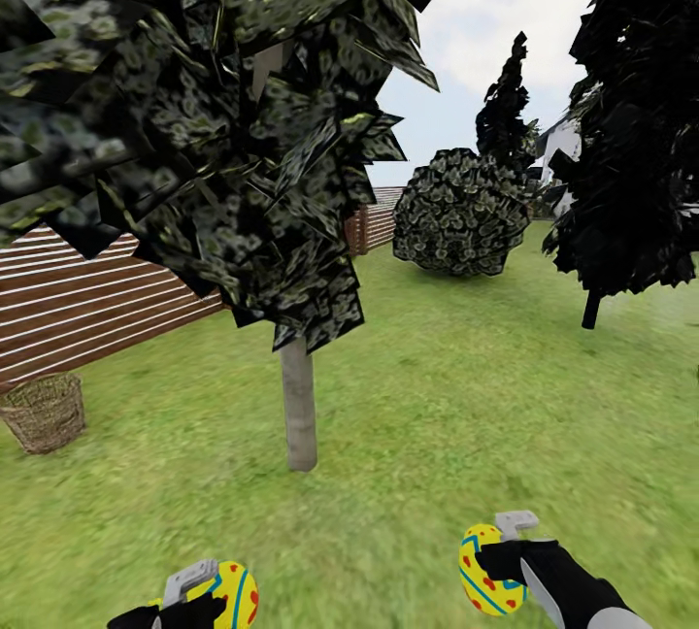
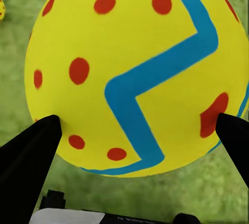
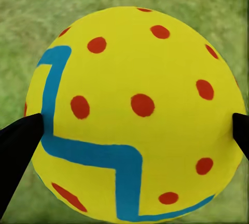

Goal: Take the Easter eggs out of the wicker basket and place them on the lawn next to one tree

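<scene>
Nearest the camera, each arm carries one Easter egg above the lawn [image 1: 437,396]. The left end effector [image 1: 209,595] is closed around a yellow egg [image 1: 233,592] with blue zigzag and red dots; in the left wrist view its two dark fingers [image 2: 31,151] press against opposite sides of this egg [image 2: 135,73]. The right end effector [image 1: 497,563] likewise grips a second egg [image 1: 485,573], and the right wrist view shows that egg [image 3: 135,115] held between the two fingertips [image 3: 18,136] over grass.

At the edge of the left wrist view a small yellow object [image 2: 2,8] lies on the grass; it may be the third egg, but it is too small to confirm.

A little farther off stands the tree [image 1: 298,396], its slim grey trunk upright and its blocky dark crown overhead. Both held eggs hang near its base but are not yet on the ground.

Farther left, near the wooden fence [image 1: 87,299], sits the wicker basket [image 1: 44,413], well apart from the tree. Its interior cannot be seen from here, so its contents cannot be told.

Judged progress: two eggs are out of the basket and brought close to a tree; setting them down remains, and the third egg's placement is unverified. Beyond lie a round bush [image 1: 461,212] and a dark conifer [image 1: 631,124].
</scene>
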Controlling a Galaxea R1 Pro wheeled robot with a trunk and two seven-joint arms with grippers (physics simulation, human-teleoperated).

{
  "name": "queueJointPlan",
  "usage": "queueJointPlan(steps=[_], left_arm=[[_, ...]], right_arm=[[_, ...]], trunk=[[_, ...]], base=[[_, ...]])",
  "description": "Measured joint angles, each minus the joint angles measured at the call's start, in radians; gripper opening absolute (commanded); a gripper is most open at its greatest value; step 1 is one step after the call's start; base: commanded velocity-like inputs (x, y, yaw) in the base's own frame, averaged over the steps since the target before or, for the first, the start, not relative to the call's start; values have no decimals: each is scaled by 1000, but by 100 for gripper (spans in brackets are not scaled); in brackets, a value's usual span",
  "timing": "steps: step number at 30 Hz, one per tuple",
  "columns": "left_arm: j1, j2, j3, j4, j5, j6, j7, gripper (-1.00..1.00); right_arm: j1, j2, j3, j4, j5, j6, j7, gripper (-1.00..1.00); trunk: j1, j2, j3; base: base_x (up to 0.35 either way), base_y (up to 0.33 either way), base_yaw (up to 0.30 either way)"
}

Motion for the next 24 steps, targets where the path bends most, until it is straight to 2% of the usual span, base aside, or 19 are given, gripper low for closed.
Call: queueJointPlan(steps=[7,12,22,24], left_arm=[[0,-4,0,3,-1,0,0,-100],[0,-6,1,4,0,-1,0,-100],[0,-8,0,8,-1,-2,0,-100],[0,-7,0,7,-1,-2,-1,-100]], right_arm=[[0,2,1,0,0,0,-1,-100],[0,1,1,0,0,-2,-42,-100],[0,2,1,0,1,-2,-46,-100],[0,1,1,0,1,-2,-46,-100]], trunk=[[0,0,0],[0,0,0],[0,0,0],[0,0,0]], base=[[-196,-278,57],[-115,-303,278],[-20,-323,290],[0,-238,84]])
